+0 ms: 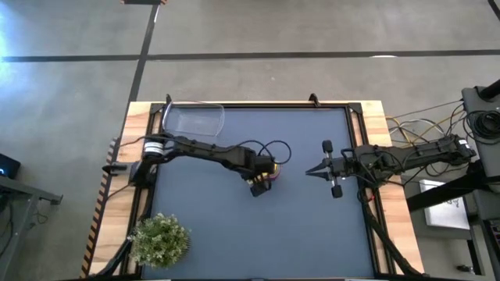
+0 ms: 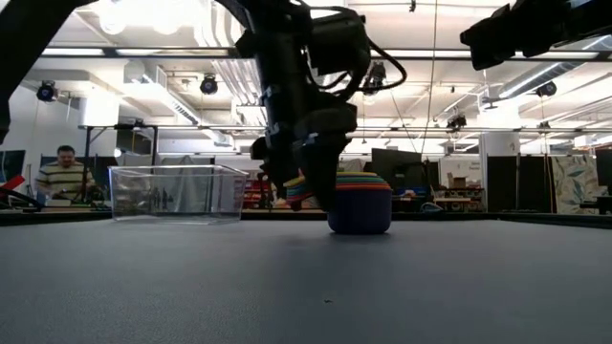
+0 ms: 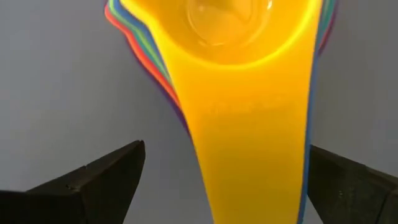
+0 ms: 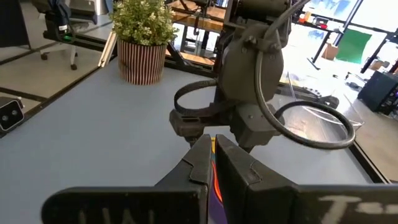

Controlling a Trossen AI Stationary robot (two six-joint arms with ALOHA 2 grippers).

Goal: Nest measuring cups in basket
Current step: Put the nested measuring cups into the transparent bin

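Left wrist view shows the left gripper (image 3: 227,180) with jaws set wide, one dark wedge-shaped finger (image 3: 99,180) on either side of a flat, glossy yellow handle. That handle tops the measuring cups (image 3: 249,93), a nested stack whose red, green, blue and purple edges fan out beside the yellow scoop. Neither finger touches the handle; nothing is gripped.

Low view: the stack (image 2: 356,203) rests on the matte grey table (image 2: 306,287), directly under the jaws, its rounded dark base down.

The basket (image 1: 193,119), clear smooth plastic with rounded corners, stands well apart from the jaws at a table corner.

Right gripper (image 1: 311,169) waits near the stack, fingers pressed together and holding nothing.

A bushy plant (image 1: 160,240) occupies another corner.
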